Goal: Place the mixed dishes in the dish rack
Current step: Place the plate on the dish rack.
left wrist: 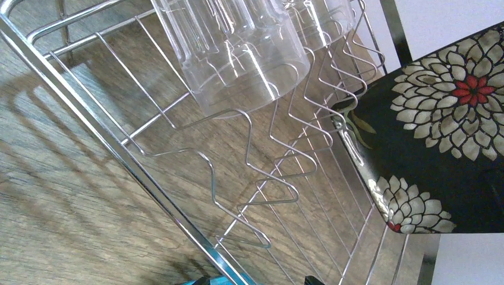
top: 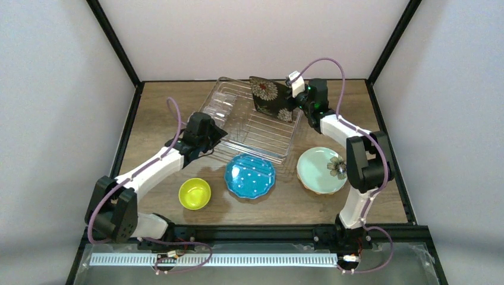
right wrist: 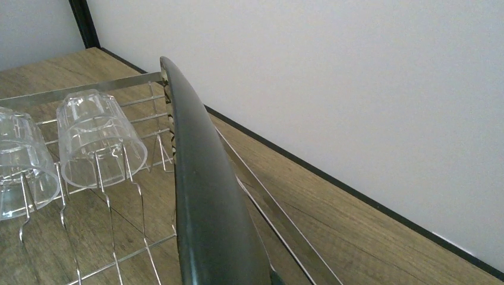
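The silvery wire dish rack (top: 279, 142) stands at the back middle of the table. Two clear glasses (top: 221, 105) rest upside down on its left prongs (left wrist: 279, 178). My right gripper (top: 295, 98) is shut on the black square floral plate (top: 270, 97), holding it on edge over the rack's back right part. In the right wrist view the plate (right wrist: 208, 196) shows edge-on and hides the fingers. My left gripper (top: 215, 138) stands open and holds nothing at the rack's front left rim (left wrist: 113, 142). In front of the rack lie the yellow-green bowl (top: 195, 193), the teal dotted plate (top: 250, 176) and the mint flower plate (top: 321, 170).
Black frame posts and pale walls close in the table at the back and sides. A black rail (top: 255, 228) runs along the near edge between the arm bases. The right arm's elbow (top: 365, 160) hangs beside the mint plate.
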You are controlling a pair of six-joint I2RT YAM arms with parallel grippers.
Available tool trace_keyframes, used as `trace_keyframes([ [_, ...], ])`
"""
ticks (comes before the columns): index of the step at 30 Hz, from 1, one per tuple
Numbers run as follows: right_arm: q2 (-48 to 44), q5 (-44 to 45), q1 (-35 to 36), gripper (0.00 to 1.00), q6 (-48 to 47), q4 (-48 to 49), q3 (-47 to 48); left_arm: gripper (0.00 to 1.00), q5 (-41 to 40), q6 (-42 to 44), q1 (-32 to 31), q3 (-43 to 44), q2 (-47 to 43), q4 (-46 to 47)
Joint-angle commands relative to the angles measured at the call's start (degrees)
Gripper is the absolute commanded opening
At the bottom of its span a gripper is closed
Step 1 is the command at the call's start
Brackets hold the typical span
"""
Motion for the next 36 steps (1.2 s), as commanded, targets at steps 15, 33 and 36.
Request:
trace_keyframes([
  [15, 3.7, -3.2, -0.6, 0.01, -4.3, 11.0, 1.2, 0.91, -0.3, -2.5, 0.2, -6.2, -2.2, 8.7],
  [33, 8.4, -0.9, -0.5, 0.12, -10.0, 8.5, 1.7, 0.91, 0.6, -3.3, 0.1, -11.9, -1.1, 17.7],
  [36, 8.5, 0.5, -0.5, 0.35, -10.2, 8.8, 1.1, 0.91, 0.7, -3.5, 0.2, -12.3, -1.1, 18.1],
])
